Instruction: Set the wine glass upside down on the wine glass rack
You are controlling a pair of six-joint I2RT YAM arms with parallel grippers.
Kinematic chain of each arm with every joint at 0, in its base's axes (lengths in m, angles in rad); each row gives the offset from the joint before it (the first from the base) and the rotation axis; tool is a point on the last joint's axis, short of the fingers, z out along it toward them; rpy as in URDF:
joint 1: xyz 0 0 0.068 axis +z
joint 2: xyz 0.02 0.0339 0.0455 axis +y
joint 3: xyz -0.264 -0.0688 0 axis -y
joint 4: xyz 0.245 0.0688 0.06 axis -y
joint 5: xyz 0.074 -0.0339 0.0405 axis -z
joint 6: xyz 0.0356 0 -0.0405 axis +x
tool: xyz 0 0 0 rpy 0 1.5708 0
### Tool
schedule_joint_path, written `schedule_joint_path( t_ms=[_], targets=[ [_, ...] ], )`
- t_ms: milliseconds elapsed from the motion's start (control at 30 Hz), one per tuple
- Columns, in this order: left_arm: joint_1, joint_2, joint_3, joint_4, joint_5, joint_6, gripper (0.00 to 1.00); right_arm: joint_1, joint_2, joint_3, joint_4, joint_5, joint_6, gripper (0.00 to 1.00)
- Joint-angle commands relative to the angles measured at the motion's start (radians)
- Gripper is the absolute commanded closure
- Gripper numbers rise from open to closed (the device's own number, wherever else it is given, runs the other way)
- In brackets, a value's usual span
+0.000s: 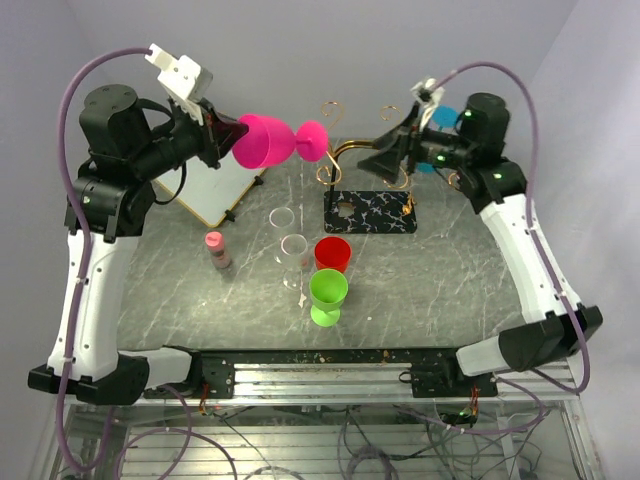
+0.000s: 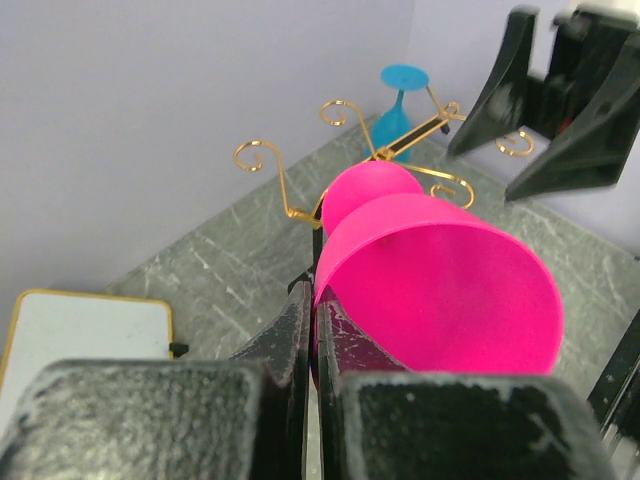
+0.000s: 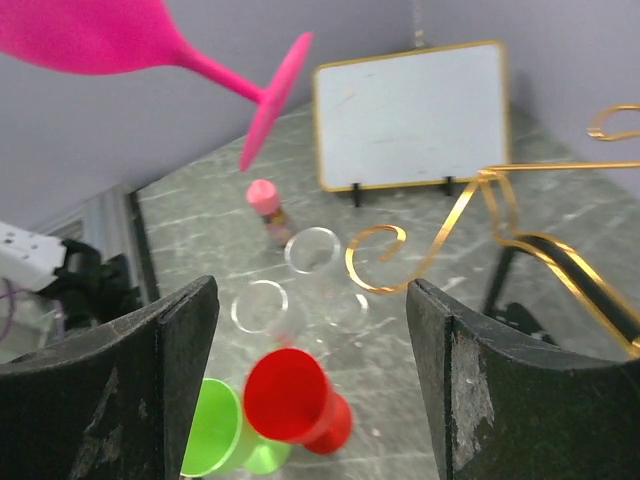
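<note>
A pink wine glass (image 1: 265, 141) lies on its side in the air, its foot (image 1: 313, 141) pointing at the wine glass rack. My left gripper (image 1: 225, 135) is shut on the bowl's rim; in the left wrist view the fingers (image 2: 296, 330) pinch the rim of the pink glass (image 2: 440, 280). The rack's gold wire arms (image 1: 345, 150) rise from a black veined base (image 1: 370, 212). My right gripper (image 1: 385, 160) hovers open beside the rack's right side, nothing between its fingers. In the right wrist view the pink glass (image 3: 110, 35) is at the upper left and a gold scroll arm (image 3: 450, 225) at the right.
A blue wine glass (image 2: 400, 100) hangs upside down at the rack's far side. A white gold-edged board (image 1: 215, 185) stands at the back left. A red glass (image 1: 332, 255), a green glass (image 1: 328, 290), two clear glasses (image 1: 283, 218) and a small pink-capped bottle (image 1: 216, 250) stand mid-table.
</note>
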Motion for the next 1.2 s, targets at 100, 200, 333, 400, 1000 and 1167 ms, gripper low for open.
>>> schedule_joint_path(
  t_ms=[100, 200, 333, 400, 1000, 1167],
  targets=[
    [0.007, 0.018, -0.021, 0.184, 0.063, -0.146, 0.93, 0.160, 0.084, 0.056, 0.076, 0.073, 0.096, 0.25],
    [0.007, 0.026, -0.034, 0.201, 0.074, -0.156, 0.93, 0.175, 0.109, 0.046, 0.148, 0.080, 0.165, 0.28],
    [0.007, 0.033, -0.049, 0.214, 0.080, -0.158, 0.93, 0.187, 0.147, 0.063, 0.203, 0.065, 0.225, 0.33],
    [0.007, 0.035, -0.054, 0.215, 0.081, -0.154, 0.93, 0.192, 0.162, 0.081, 0.210, 0.069, 0.236, 0.36],
    [-0.016, 0.033, -0.101, 0.230, 0.082, -0.117, 0.93, 0.199, 0.207, 0.131, 0.186, 0.178, 0.264, 1.00],
    [-0.017, 0.022, -0.118, 0.237, 0.105, -0.125, 0.75, 0.193, 0.208, 0.160, 0.142, 0.247, 0.225, 1.00]
  ],
)
